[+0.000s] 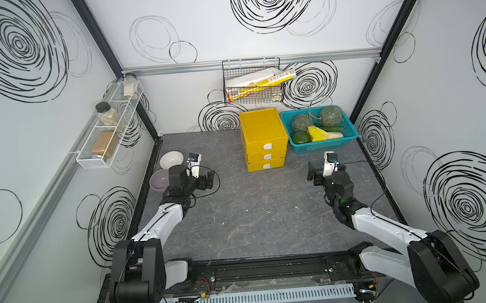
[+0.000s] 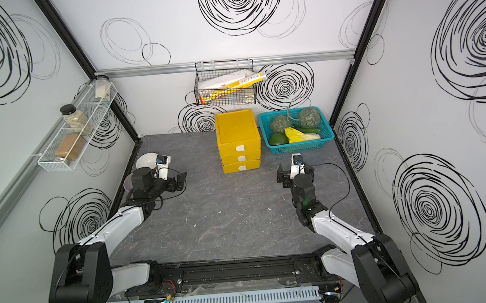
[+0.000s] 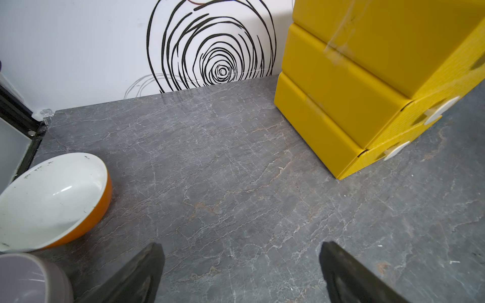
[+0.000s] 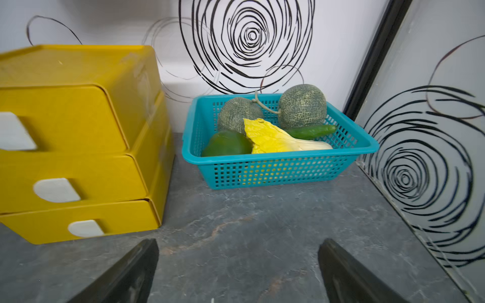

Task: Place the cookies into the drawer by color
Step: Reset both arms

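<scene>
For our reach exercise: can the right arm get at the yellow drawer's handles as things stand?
Probably yes: the open, empty right end effector faces bare tabletop, and nothing stands before the drawer's front handles.

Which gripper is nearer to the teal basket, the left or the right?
Right. The right gripper is a little in front of the teal basket; the left gripper is across the table, by the white bowl.
</scene>
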Motion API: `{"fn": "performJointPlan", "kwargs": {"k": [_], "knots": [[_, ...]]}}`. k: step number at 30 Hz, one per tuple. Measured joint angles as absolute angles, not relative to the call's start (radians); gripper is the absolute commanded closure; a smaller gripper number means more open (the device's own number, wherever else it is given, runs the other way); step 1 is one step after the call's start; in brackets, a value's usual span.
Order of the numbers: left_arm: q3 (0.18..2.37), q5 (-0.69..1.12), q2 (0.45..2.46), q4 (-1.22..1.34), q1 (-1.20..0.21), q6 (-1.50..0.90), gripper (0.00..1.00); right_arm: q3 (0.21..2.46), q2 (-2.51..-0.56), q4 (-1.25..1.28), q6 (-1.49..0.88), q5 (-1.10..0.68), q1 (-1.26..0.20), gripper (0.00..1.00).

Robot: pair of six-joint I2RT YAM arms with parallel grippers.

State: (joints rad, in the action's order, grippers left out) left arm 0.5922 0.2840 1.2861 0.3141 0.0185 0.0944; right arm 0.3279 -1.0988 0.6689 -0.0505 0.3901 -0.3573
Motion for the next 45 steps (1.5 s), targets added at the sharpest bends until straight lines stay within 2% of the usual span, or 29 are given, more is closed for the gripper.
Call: {"fn": "performJointPlan", "kwargs": {"k": [9,26,29,45], "knots": [[0.387,0.286,1.297,0.601,0.028,0.065,0.01,0.211,-1.122,0.846,0.005,0.412,-0.247,0.00],[0.282,0.230,1.489,1.046,0.035,0.018,0.01,0.133,-1.465,1.277,0.009,0.391,-0.133,0.00],[0.252,0.206,1.514,1.127,0.038,-0.001,0.01,0.133,-1.486,1.290,0.009,0.370,-0.128,0.00],[0.244,0.159,1.525,1.180,0.041,-0.028,0.01,0.185,-1.491,1.255,-0.030,0.316,-0.076,0.00]]}}
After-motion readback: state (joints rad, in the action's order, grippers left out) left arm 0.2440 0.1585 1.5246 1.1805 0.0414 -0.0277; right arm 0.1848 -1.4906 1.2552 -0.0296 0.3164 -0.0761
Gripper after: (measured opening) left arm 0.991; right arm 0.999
